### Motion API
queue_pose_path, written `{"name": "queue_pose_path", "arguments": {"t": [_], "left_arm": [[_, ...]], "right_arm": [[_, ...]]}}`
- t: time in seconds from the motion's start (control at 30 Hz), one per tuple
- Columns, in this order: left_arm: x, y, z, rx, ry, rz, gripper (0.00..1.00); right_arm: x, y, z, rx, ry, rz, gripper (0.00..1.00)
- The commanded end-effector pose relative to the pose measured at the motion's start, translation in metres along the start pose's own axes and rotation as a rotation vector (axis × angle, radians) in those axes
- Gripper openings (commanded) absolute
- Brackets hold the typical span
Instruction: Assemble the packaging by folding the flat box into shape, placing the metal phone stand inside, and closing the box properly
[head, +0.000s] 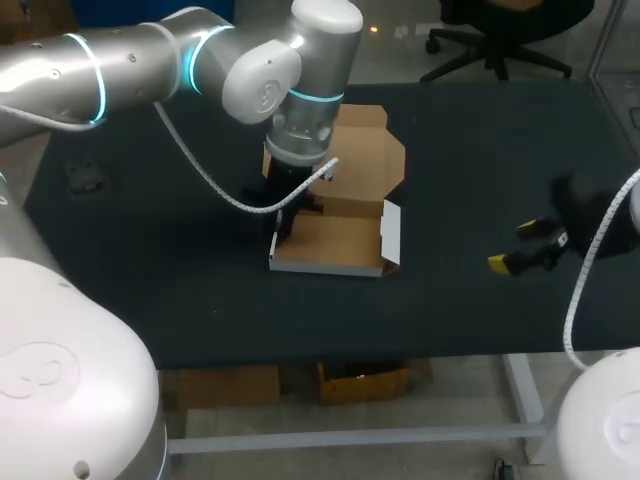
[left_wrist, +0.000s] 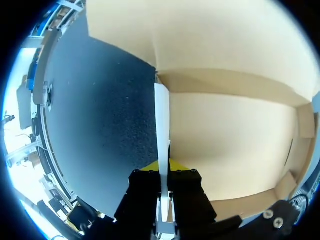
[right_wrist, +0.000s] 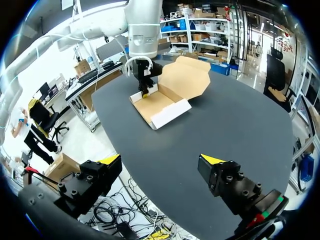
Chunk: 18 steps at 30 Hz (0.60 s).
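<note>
Right gripper (head: 525, 247): hanging spread wide, mid-right of frame, well apart from box.
Box (head: 335, 245): lying mid-frame on table (head: 150, 260), half formed, lid (head: 365, 150) gaping behind.
Left gripper (left_wrist: 162, 172): pinching box's side wall (left_wrist: 161, 120) from above.
Handling, judged: pinching firmly, swinging wall upright along crease, avoiding dragging box.
Phone stand: not showing.

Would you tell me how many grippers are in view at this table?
2. The left gripper is shut on a side wall of the box, mid-table; the right gripper hangs open over the table to the box's right. None seems hidden.
</note>
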<state>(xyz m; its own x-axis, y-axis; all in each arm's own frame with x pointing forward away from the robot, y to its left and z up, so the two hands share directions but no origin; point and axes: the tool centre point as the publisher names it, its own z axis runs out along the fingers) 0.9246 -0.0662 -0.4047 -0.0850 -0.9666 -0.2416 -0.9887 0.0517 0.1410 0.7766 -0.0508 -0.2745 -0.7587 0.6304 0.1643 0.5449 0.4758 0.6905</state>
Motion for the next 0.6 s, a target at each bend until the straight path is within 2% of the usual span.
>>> {"name": "queue_pose_path", "arguments": {"t": [0.03, 0.3, 0.6], "left_arm": [[0.0038, -0.0055, 0.0028, -0.025, -0.071, -0.012, 0.0], [0.0024, -0.0033, 0.0033, -0.027, -0.087, -0.019, 0.0], [-0.0021, 0.0019, 0.0, 0.05, -0.001, 0.013, 0.0]], "right_arm": [[0.0082, -0.0033, -0.0273, -0.007, -0.007, -0.001, 1.0], [0.0066, -0.0033, -0.0268, -0.009, -0.005, 0.002, 1.0], [0.0055, -0.0025, -0.0253, -0.003, -0.007, 0.006, 1.0]]}}
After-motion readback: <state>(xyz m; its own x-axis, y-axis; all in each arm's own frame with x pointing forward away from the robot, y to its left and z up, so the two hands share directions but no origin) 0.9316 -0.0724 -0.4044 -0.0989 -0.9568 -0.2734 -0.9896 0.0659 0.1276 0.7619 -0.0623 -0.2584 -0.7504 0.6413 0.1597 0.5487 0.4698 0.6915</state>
